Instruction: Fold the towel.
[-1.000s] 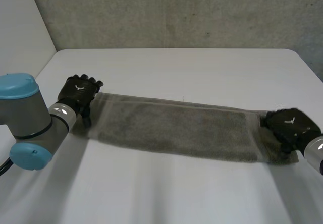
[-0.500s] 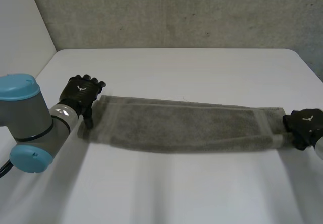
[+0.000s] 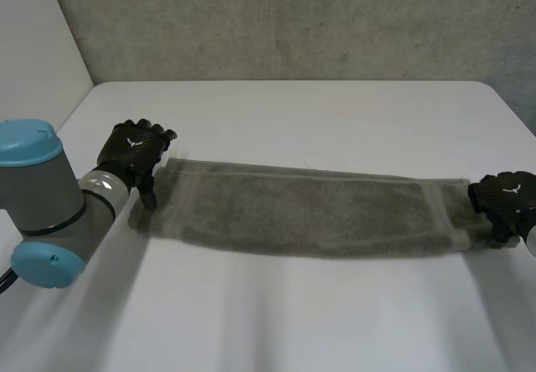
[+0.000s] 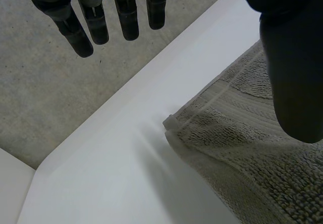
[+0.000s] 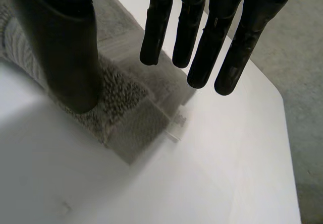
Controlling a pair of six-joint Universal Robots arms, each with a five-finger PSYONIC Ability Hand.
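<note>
A grey-brown towel [image 3: 301, 209] lies as a long narrow strip across the white table [image 3: 293, 112], folded lengthwise. My left hand [image 3: 132, 156] rests at its left end. In the left wrist view the fingers [image 4: 96, 22] stand straight beyond the towel's [image 4: 252, 148] far corner, the thumb over the cloth, gripping nothing. My right hand [image 3: 505, 198] sits at the towel's right end. In the right wrist view its fingers [image 5: 202, 37] are straight and spread above the towel's [image 5: 121, 98] end corner, the thumb standing on the cloth. Neither hand pinches the cloth.
A grey concrete wall [image 3: 293, 20] runs behind the table's far edge. The left arm's grey joint with its blue cap [image 3: 38, 204] stands over the table's left side. Bare tabletop lies in front of and behind the towel.
My right hand has slid to the right along the table, and the towel's right end went with it, so the strip is longer and straighter. The left hand has barely shifted.
</note>
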